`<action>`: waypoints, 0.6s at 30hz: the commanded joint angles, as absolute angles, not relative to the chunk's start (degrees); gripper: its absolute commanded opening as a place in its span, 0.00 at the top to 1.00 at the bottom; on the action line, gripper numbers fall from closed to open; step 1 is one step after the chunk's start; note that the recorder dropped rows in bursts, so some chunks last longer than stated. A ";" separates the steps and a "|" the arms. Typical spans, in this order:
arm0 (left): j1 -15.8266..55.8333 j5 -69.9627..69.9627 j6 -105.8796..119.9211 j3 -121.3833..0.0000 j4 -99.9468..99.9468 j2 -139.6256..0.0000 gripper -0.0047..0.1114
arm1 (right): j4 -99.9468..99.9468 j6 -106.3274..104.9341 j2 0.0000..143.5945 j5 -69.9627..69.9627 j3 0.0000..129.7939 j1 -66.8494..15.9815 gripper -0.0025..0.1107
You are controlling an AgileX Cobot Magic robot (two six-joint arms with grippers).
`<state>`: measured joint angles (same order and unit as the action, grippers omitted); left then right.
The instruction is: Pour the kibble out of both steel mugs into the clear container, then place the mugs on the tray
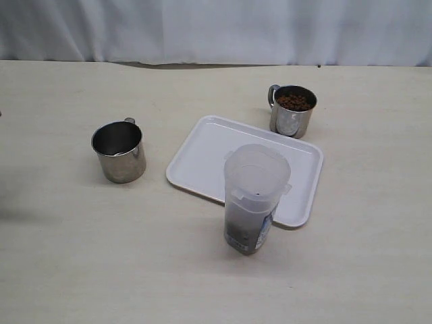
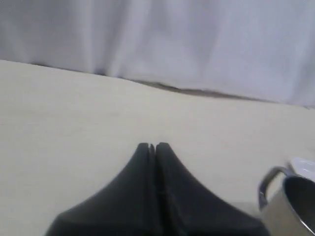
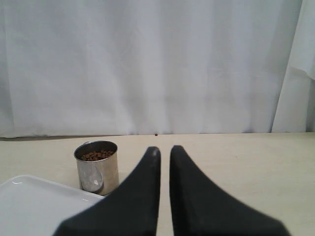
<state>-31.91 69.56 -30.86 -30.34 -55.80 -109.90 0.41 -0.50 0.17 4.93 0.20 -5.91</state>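
Exterior view: shiny steel mug (image 1: 292, 116) of brown kibble (image 1: 295, 102) stands unpoured near far edge of counter (image 1: 61, 256), clear plastic container (image 1: 256, 196) toward front edge; left hand (image 2: 151, 146) and right hand (image 3: 165, 150) pressed together, empty; right should spread next.

The left mug (image 1: 119, 152) and right mug (image 1: 292, 120) are polished steel, mirror-glossy outside, duller and dark inside. The tray (image 1: 202, 152) is smooth white plastic with a soft sheen. The clear container (image 1: 255, 185) is frosted, translucent plastic. The kibble (image 1: 295, 102) looks dry and matt. The table (image 1: 67, 256) is matt, pale, faintly grained; the curtain (image 1: 216, 30) is white cloth.
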 commanded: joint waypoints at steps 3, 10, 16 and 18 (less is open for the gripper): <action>-28.68 69.96 -17.92 -15.15 -25.66 -98.94 0.96 | 0.42 -0.48 0.00 4.56 0.00 -6.21 0.93; -19.91 69.96 -15.49 -6.59 -20.86 -87.26 0.96 | 0.42 -0.48 0.00 4.56 0.00 -6.21 0.93; -16.55 69.96 -8.43 0.00 -9.98 -72.79 0.96 | 0.42 -0.48 0.00 4.56 0.00 -6.21 0.93; -16.55 64.06 -8.92 0.00 -10.36 -66.35 0.96 | 0.42 -0.48 0.00 4.46 0.00 -6.21 0.93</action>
